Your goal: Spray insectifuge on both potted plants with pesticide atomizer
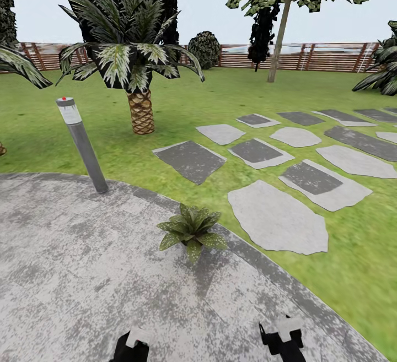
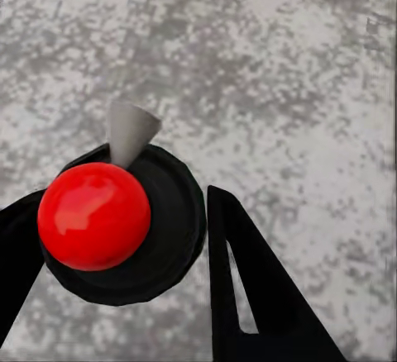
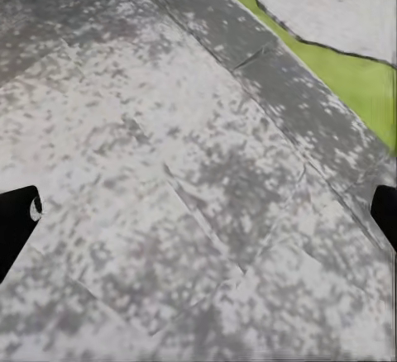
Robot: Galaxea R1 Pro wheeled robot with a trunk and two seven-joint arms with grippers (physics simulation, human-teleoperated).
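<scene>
Down at the patio's [image 1: 82, 252] curved edge, one potted plant [image 1: 192, 228] sits low on the grey speckled paving, its speckled green leaves spread in a rosette, just inside the darker border where the lawn [image 1: 220, 103] begins. One grey lamp post [image 1: 82, 144] with a red dot on top leans up from the paving's rim to the plant's left, and one palm [image 1: 135, 48] with a scaly trunk rises behind it on the grass. Eleven or so grey stepping stones [image 1: 278, 219] fan out to the right, some pale, some dark, and a slatted wooden fence [image 1: 309, 56] closes the far side. At the bottom of the head view, two dark grippers poke in: the left gripper [image 1: 132, 348] and the right gripper [image 1: 283, 340]. Over the left wrist, we see the pesticide atomizer [image 2: 116, 217] from above, red round cap over a dark body with a pale grey nozzle, sitting between the black fingers [image 2: 248, 296], which are closed in against it, held over the paving. Over the right wrist, the two fingertips [image 3: 16, 221] stand wide apart with nothing between them but patio, a strip of grass and one stone at the corner.
</scene>
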